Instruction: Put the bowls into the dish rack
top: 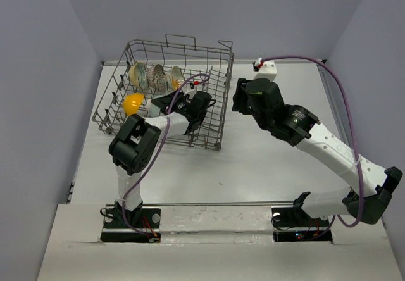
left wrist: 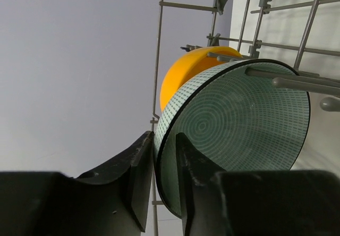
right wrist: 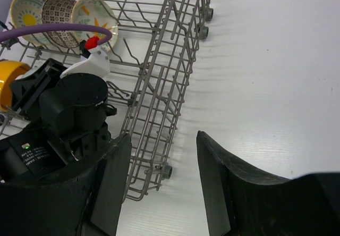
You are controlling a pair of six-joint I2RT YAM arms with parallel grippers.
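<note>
The dish rack [top: 212, 113] stands at the back left of the table. My left gripper [left wrist: 164, 164] is inside it, opening around the rim of the pale teal bowl [left wrist: 239, 124], which stands on edge among the tines. The orange-yellow bowl [left wrist: 186, 74] stands just behind it and also shows in the top view [top: 132, 103]. Three bowls stand in the back row: yellow floral [right wrist: 26, 8], brown-speckled [right wrist: 58, 10], leaf-patterned [right wrist: 95, 14]. My right gripper [right wrist: 162, 183] is open and empty, over the table just outside the rack's right wall [right wrist: 159, 98].
The left arm's wrist [right wrist: 69, 108] with its purple cable fills the rack's near right part. Bare white table [top: 272, 161] lies to the right of the rack and in front of it. Grey walls close in the left, back and right.
</note>
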